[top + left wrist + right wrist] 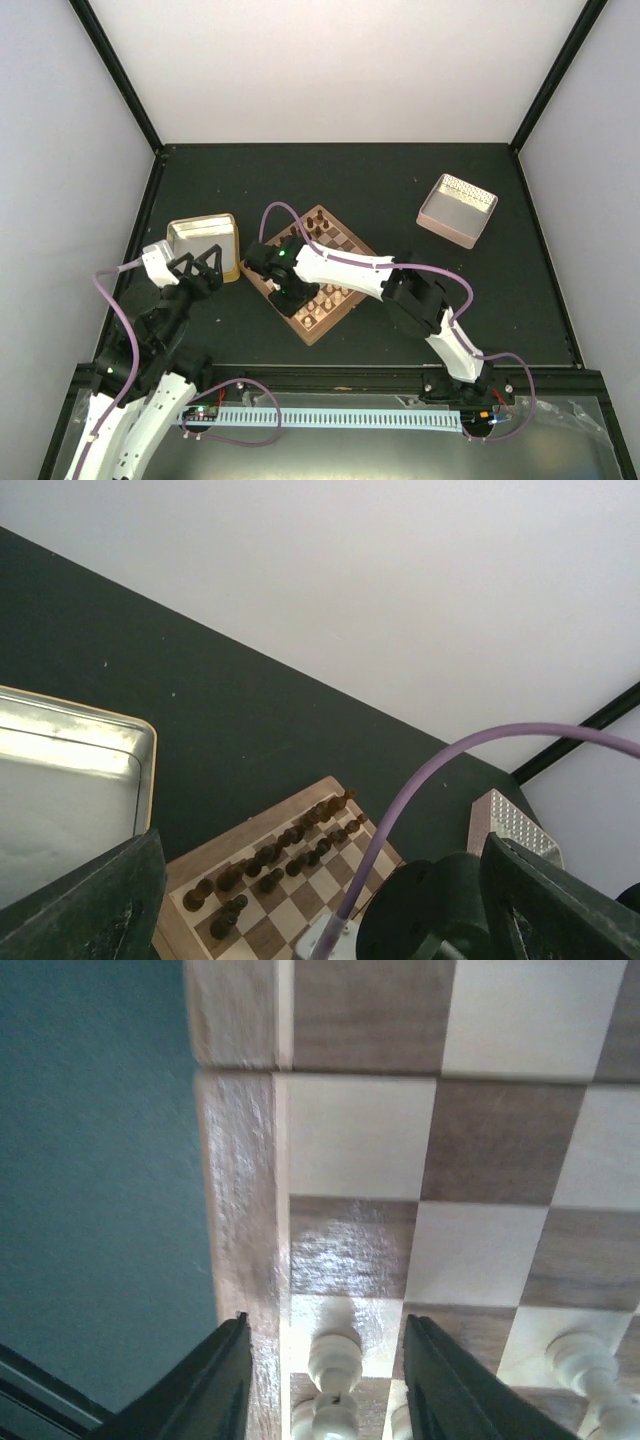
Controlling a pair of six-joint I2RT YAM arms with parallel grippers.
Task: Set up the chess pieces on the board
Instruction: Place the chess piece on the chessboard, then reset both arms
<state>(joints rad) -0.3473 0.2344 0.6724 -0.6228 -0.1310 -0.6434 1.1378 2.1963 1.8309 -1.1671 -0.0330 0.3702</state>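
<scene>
Right gripper: jaws parted, pale chess piece upright between fingers, clear of both, on board edge square. Left gripper: wide open, empty, tray just ahead.

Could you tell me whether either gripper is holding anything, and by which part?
Nothing is held. The right gripper stands open around a cream piece on the board, fingers clear of it; the left gripper is empty.

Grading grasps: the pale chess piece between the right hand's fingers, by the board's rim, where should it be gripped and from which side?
Probably the slim stem of the pale chess piece, right hand coming down from above. It stands upright on an edge square of the board, a neighbouring piece close beside.
</scene>
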